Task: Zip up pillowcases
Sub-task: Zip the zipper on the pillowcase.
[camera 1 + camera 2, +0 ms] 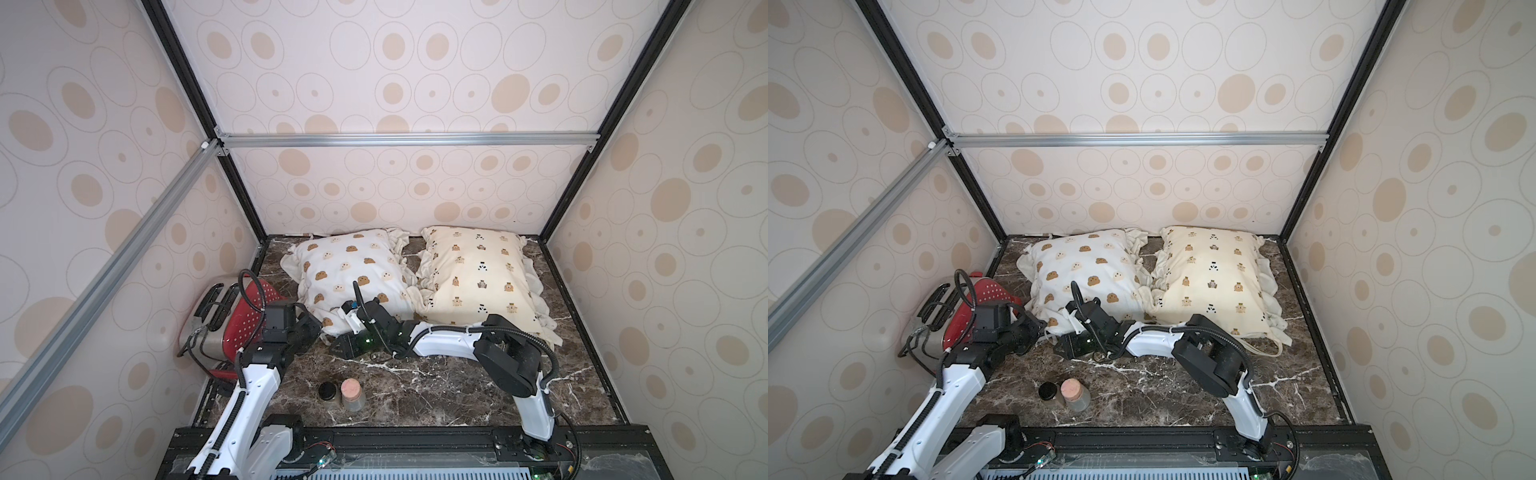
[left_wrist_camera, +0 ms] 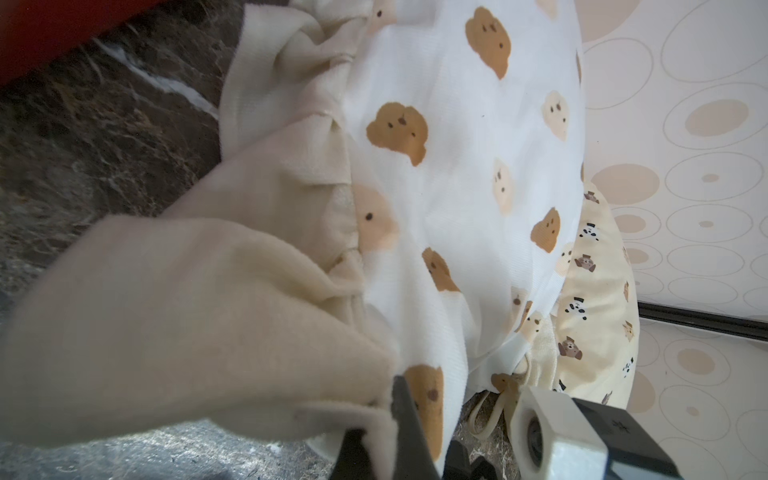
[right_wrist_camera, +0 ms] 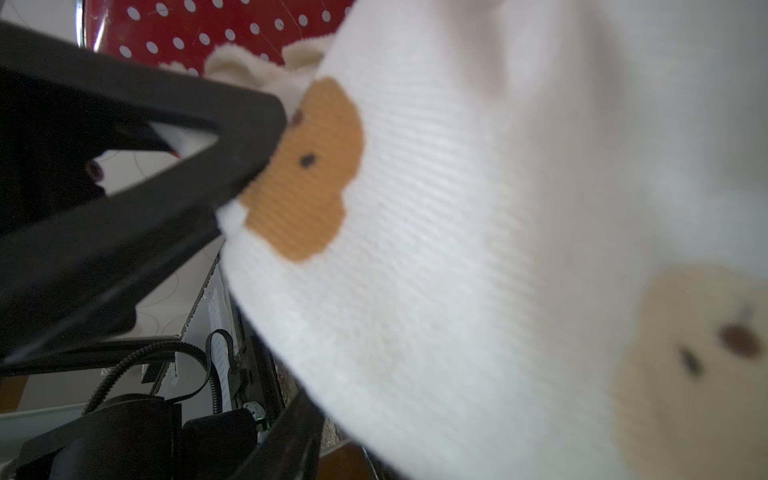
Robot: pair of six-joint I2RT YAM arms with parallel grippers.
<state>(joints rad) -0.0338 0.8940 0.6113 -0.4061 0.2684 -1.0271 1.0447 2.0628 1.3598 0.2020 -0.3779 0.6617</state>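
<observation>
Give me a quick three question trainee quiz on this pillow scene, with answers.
1. True or false: the white stuffed pillow with brown and cream faces lies beside the cream-yellow bear-print pillow.
2. The left gripper is: A open; B shut on the white pillow's ruffled corner; C shut on nothing.
3. Fill in: the red dotted appliance by the left arm is a ____.
Key: 1 true; 2 B; 3 toaster.

white pillowcase point(image 1: 345, 266): brown and cream faces | cream-yellow pillowcase point(image 1: 478, 266): small bears (some black-and-white) | toaster point(image 1: 239, 328): red, white dots
</observation>
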